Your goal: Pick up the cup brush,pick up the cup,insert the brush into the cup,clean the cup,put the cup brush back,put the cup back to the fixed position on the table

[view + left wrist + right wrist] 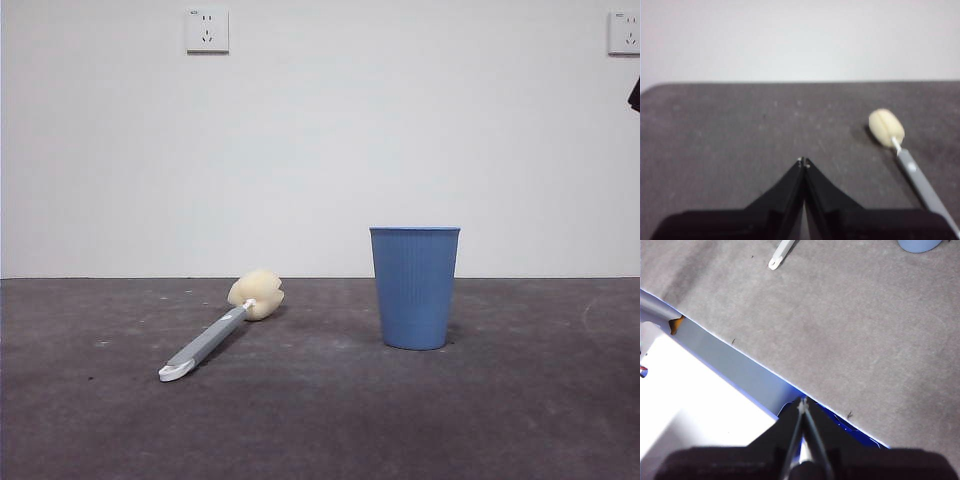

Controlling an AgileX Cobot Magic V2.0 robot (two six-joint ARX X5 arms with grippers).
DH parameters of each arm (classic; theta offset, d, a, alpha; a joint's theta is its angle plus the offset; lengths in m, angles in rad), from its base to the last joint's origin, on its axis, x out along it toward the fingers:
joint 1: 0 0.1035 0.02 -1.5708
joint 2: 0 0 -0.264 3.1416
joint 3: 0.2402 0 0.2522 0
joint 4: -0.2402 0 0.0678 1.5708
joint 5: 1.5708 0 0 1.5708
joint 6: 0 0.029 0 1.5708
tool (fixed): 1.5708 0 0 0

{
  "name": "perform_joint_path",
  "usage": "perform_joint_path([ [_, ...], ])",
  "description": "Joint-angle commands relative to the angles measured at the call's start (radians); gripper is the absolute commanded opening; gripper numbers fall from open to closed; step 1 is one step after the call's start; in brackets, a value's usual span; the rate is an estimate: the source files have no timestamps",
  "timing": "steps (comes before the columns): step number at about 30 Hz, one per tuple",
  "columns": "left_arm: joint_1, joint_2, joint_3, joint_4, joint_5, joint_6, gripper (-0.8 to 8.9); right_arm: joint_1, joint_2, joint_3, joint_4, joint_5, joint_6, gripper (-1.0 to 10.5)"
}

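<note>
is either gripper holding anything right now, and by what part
Nothing is held. The cup brush lies on the table; the cup stands untouched.

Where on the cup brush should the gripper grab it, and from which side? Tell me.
Grip the cup brush at the middle of its slim grey handle, coming straight down from above. It lies flat on the table, so only the handle's two long sides are free, and the jaws should close across its width. The rounded sponge head looks soft and likely to squash. The left gripper, now shut, looks nearer.
</note>
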Motion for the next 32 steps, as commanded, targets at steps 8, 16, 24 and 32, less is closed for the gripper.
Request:
perform_joint_path([
  [8,0.003,-0.007,-0.012,-0.116,0.002,-0.032,-0.03,0.002,-0.002,0.006,0.004,0.002,0.006,0.0],
  [16,0.003,-0.007,-0.012,-0.116,0.000,-0.032,-0.03,0.002,-0.002,0.006,0.004,0.005,0.006,0.0],
  [24,0.003,-0.007,-0.012,-0.116,0.000,-0.032,-0.03,0.002,-0.002,0.006,0.004,0.005,0.006,0.0],
  [32,0.003,-0.007,-0.012,-0.116,0.000,-0.032,-0.03,-0.049,-0.043,0.005,0.055,0.071,-0.169,0.0],
])
